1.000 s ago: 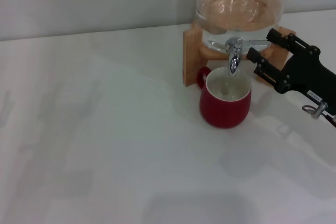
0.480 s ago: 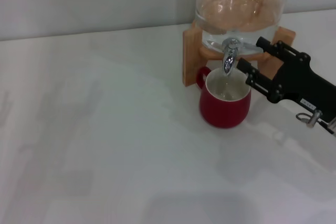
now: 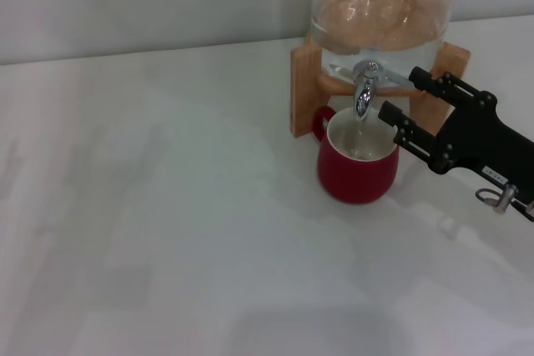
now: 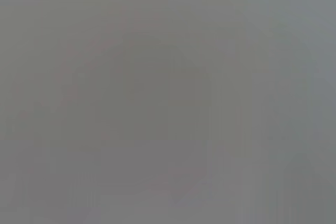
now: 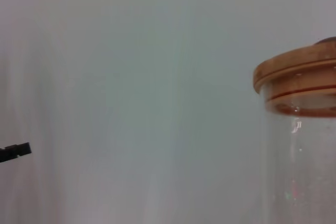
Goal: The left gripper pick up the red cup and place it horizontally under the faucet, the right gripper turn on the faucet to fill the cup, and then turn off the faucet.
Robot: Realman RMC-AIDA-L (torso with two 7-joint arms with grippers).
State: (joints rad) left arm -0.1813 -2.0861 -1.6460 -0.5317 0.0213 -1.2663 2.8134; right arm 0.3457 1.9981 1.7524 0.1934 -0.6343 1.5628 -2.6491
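Observation:
The red cup (image 3: 357, 160) stands upright on the white table, right under the chrome faucet (image 3: 364, 93) of the glass dispenser (image 3: 380, 14). Liquid shows inside the cup. My right gripper (image 3: 403, 96) is just to the right of the faucet, with its two black fingers (image 3: 438, 85) apart and pointing left. The lever's end lies near the upper fingertip, and I cannot tell if they touch. The left gripper is out of view, and the left wrist view shows only plain grey.
The dispenser sits on a wooden stand (image 3: 304, 89) at the back of the table (image 3: 167, 206), close to the wall. Its wooden lid (image 5: 296, 80) shows in the right wrist view.
My right gripper moved left toward the faucet, then drew back a little to the right. The faucet spout sits slightly further left than a second ago. The cup has not moved.

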